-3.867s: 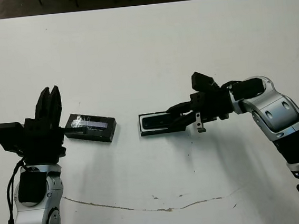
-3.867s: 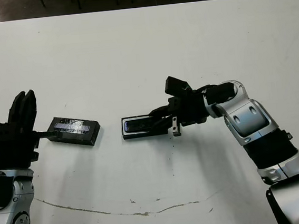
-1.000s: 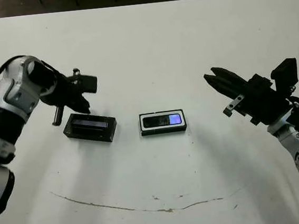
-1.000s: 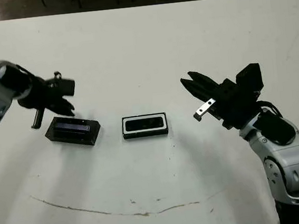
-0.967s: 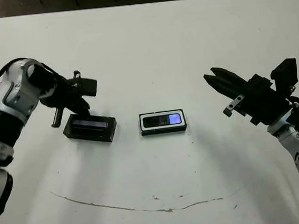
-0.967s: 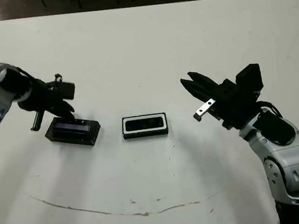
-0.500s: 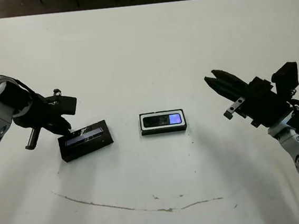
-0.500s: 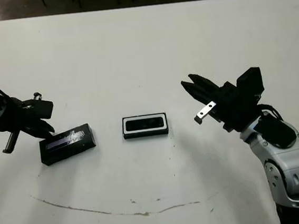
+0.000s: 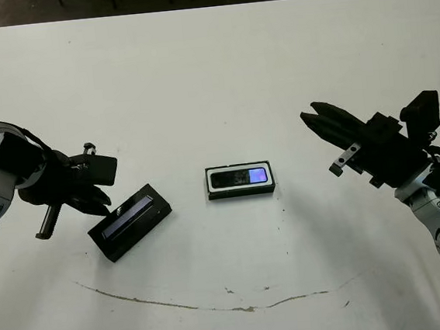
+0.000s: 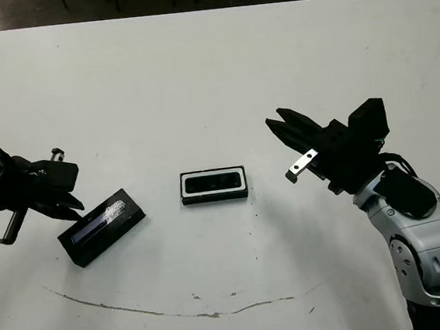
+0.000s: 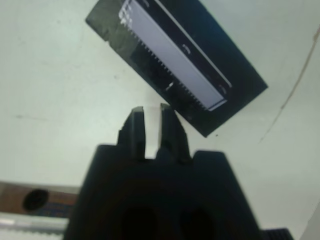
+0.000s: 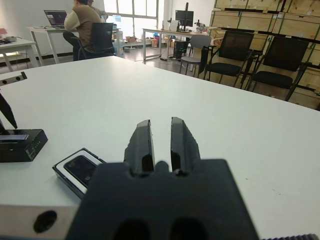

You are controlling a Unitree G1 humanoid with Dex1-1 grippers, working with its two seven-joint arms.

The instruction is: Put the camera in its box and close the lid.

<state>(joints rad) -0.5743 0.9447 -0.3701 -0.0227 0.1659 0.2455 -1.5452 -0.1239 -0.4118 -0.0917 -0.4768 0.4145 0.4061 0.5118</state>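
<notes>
The camera (image 9: 231, 179), a slim black bar with a bluish patch on its screen, lies inside the white-lined box (image 9: 240, 192) at the table's middle. The lid (image 9: 130, 222) lies flat to the left of the box and askew to it, its shiny strip facing up. My left gripper (image 9: 99, 201) is low at the lid's far left corner, its fingertips (image 11: 134, 117) close together, just short of the lid's (image 11: 175, 65) edge and holding nothing. My right gripper (image 9: 310, 117) hovers above the table to the right of the box, its fingers (image 12: 143, 140) together and empty.
The white table (image 9: 212, 80) has a thin dark scuff line (image 9: 202, 305) near its front edge. In the right wrist view, chairs (image 12: 227, 52), stacked crates (image 12: 300, 7) and a seated person (image 12: 85, 22) at a desk lie beyond the table.
The lid has turned further askew and slid slightly toward the front edge, and my left gripper has shifted with it. The right arm has risen and moved away from the box; the box and the camera have stayed put.
</notes>
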